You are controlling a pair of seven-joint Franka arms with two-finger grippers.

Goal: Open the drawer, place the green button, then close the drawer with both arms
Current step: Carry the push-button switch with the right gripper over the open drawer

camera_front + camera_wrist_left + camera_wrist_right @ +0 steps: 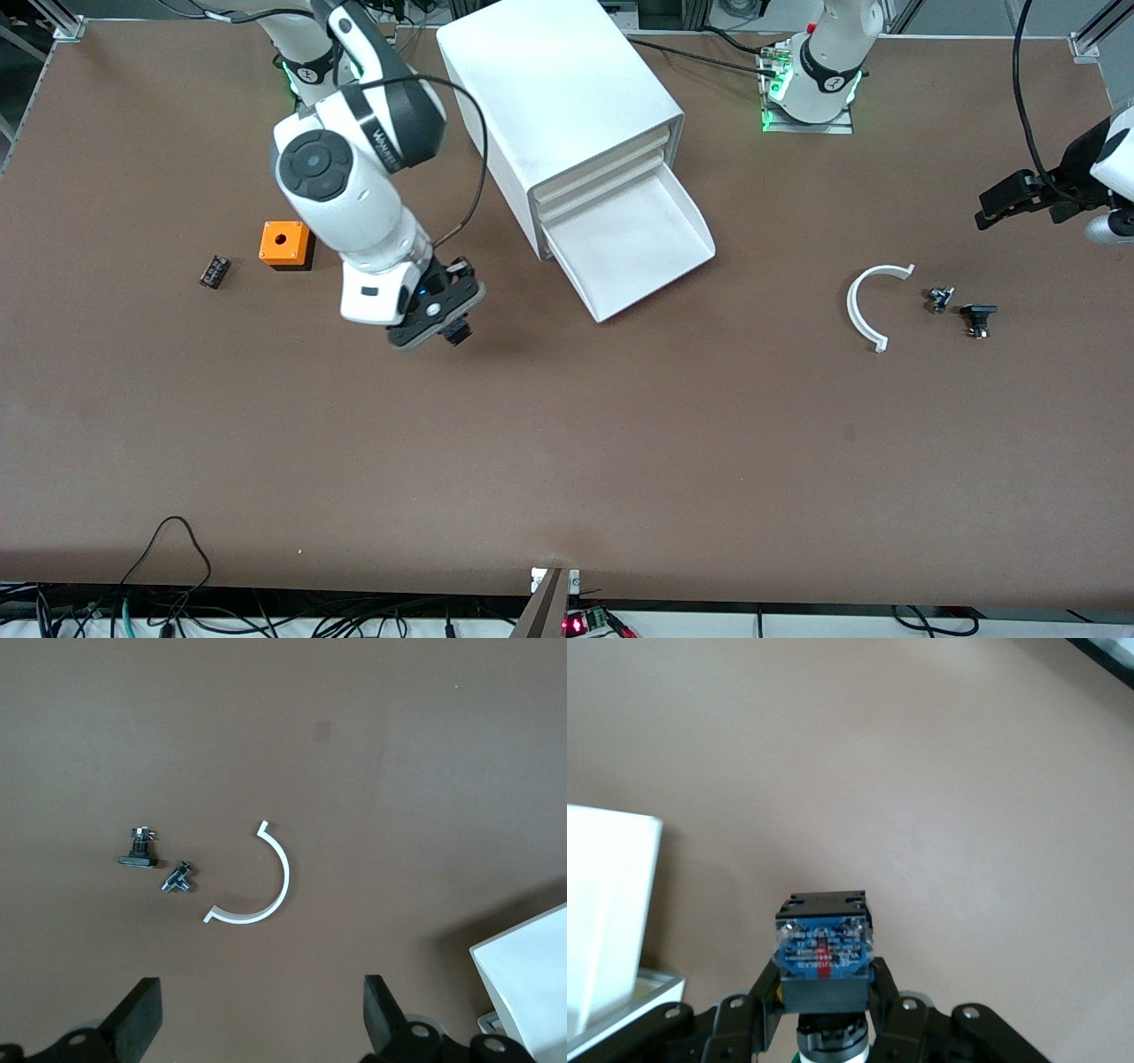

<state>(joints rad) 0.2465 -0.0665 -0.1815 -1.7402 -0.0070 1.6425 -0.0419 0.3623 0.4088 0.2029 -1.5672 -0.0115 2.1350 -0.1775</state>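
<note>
Nearest the front camera, the right gripper (447, 324) was held over bare brown counter (567, 461), between the orange cube with a round hole (284, 245) and the pulled-out drawer. Its black fingers (888, 992) were clamped on the button (822, 952), whose dark blocky body with a blue and red end face was seen in the right wrist view; its green cap was hidden.

Toward the left arm's end of the counter, a white curved plastic strip (864, 306) was seen lying flat, with two small black and metal parts (939, 299) (978, 317) just beside it and slightly apart from each other. A small flat black part (213, 271) lay toward the right arm's end, near the orange cube.

Farther from the camera, the lowest white shallow drawer (633, 244) was pulled out of the big white boxy cabinet (558, 106), and nothing was seen inside it. The two upper drawers were shut.

The left gripper (997, 206) was held up in the air over the counter's edge at the left arm's end, waiting, with its fingers (383, 1010) set wide apart around nothing.
</note>
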